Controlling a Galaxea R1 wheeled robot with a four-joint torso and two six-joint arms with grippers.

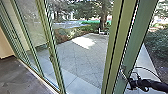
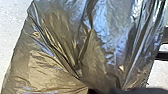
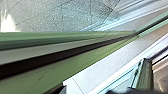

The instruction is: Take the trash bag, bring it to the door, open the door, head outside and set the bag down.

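The left gripper is clutching the trash bag. At right, the right gripper is reaching by the door handle; its grip I cannot tell. Opening is seemingly happening; exiting, placing are remaining.

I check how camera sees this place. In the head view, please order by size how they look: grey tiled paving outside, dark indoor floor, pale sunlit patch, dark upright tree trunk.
1. Grey tiled paving
2. Dark indoor floor
3. Pale sunlit patch
4. Dark tree trunk
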